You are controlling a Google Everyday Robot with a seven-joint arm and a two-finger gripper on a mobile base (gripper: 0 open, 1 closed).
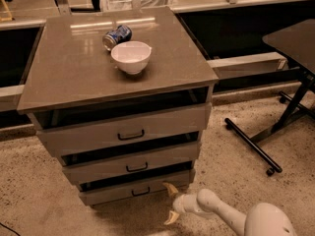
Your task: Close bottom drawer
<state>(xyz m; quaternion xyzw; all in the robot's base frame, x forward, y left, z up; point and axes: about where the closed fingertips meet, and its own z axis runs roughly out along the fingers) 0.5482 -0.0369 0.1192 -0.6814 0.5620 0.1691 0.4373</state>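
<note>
Camera view: The grey three-drawer cabinet [74, 82] stands on a speckled floor [231, 181]. On its top are a white bowl [131, 57] and, just behind it, a blue drink can [117, 36] lying on its side.

The top drawer [88, 136] and middle drawer [98, 168] each show a dark gap above the front panel. The bottom drawer [113, 194] sits at the cabinet foot, with its front panel standing slightly forward of the frame and a narrow dark gap above it. Its black bar handle [141, 191] is at the centre of the panel.

The gripper [171, 203] is low at the drawer's right end, on a white arm [221, 213] entering from the lower right. Its jaws are spread and hold nothing. The upper of the two fingers [170, 187] is at the right end of the panel; contact cannot be confirmed.

A black wheeled table base [253, 144] stands to the right, well apart from the cabinet.
</note>
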